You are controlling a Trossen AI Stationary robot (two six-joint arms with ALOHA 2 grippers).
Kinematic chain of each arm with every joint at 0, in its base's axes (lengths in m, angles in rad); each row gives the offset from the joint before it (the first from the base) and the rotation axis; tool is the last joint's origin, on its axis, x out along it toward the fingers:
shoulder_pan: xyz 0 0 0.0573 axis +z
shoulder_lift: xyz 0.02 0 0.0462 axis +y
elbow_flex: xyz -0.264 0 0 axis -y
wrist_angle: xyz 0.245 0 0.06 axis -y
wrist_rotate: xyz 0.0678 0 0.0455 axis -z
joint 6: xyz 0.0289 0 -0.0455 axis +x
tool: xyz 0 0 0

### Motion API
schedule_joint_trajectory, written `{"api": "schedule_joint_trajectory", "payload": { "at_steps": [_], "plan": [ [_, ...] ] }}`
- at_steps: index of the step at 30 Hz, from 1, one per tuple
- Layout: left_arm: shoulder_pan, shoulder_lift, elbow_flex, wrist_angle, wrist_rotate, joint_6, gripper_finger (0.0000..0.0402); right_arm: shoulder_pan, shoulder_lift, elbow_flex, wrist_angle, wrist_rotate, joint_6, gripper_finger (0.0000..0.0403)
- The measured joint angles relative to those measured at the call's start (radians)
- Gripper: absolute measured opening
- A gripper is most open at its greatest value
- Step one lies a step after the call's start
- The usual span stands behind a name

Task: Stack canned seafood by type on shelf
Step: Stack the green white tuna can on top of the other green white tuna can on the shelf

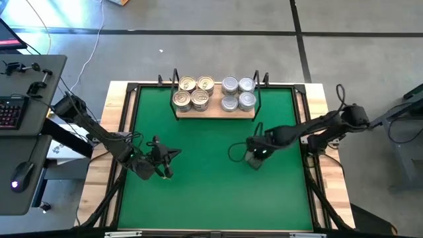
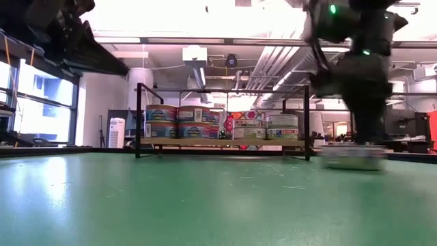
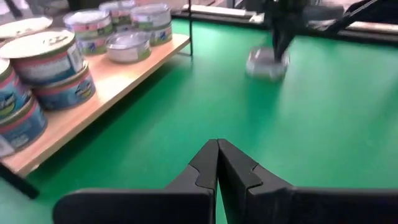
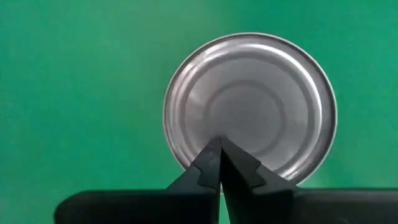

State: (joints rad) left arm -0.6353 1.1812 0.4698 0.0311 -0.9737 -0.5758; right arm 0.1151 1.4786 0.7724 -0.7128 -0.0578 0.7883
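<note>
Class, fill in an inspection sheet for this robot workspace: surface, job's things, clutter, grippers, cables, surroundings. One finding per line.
Surface: green mat in a black frame on a pale wooden table.
Job's things: light wooden shelf with black wire uprights at the mat's far edge, gold-lidded round tins on its left half, silver-lidded tins on its right; one loose silver tin on the mat.
Clutter: nothing seen on the mat.
Grippers: left gripper shut, empty, above the mat; right gripper shut, directly over the loose tin.
Cables: black cable loop by the right arm.
Surroundings: grey desk with keyboard to the left; concrete floor.
</note>
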Motion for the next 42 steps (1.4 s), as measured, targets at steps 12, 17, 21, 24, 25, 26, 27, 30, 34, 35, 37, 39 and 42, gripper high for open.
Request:
{"api": "schedule_joint_trajectory", "payload": {
  "at_steps": [12,17,21,24,25,26,27,30,34,35,37,39,42],
  "plan": [
    [0.000,0.000,0.000,0.204,0.001,0.168,0.0000,0.058,0.318,0.058,0.930,0.037,-0.211,0.0000],
    [0.014,0.000,0.000,0.227,0.002,0.168,0.0000,0.082,0.466,0.193,1.087,0.084,-0.404,0.0000],
    [0.037,0.000,0.000,0.232,0.025,0.162,0.0000,0.138,0.449,0.301,1.096,0.181,-0.569,0.0000],
    [0.070,0.000,0.001,0.253,0.104,0.158,0.0000,0.179,0.391,0.332,1.005,0.286,-0.664,0.0000],
    [0.084,0.001,0.001,0.258,0.141,0.159,0.0000,0.193,0.367,0.330,0.967,0.323,-0.682,0.0000],
    [0.100,0.006,0.001,0.265,0.176,0.159,0.0000,0.208,0.340,0.322,0.939,0.359,-0.692,0.0000],
    [0.118,0.011,0.001,0.267,0.205,0.159,0.0000,0.222,0.311,0.311,0.921,0.390,-0.697,0.0000],
    [0.189,0.039,0.001,0.282,0.251,0.159,0.0000,0.261,0.233,0.241,0.907,0.435,-0.688,0.0000],
    [0.292,0.103,0.002,0.331,0.349,0.167,0.0000,0.292,0.203,0.106,0.999,0.443,-0.555,0.0000],
    [0.317,0.121,0.002,0.344,0.386,0.169,0.0000,0.295,0.203,0.076,1.044,0.444,-0.517,0.0000],
    [0.362,0.167,0.004,0.398,0.474,0.188,0.0000,0.299,0.211,0.021,1.150,0.443,-0.460,0.0000],
    [0.395,0.216,0.014,0.416,0.531,0.216,0.0000,0.301,0.235,-0.025,1.218,0.443,-0.419,0.0004],
    [0.431,0.299,0.045,0.437,0.594,0.239,0.0000,0.300,0.261,-0.060,1.300,0.462,-0.381,0.0024]
  ]
}}
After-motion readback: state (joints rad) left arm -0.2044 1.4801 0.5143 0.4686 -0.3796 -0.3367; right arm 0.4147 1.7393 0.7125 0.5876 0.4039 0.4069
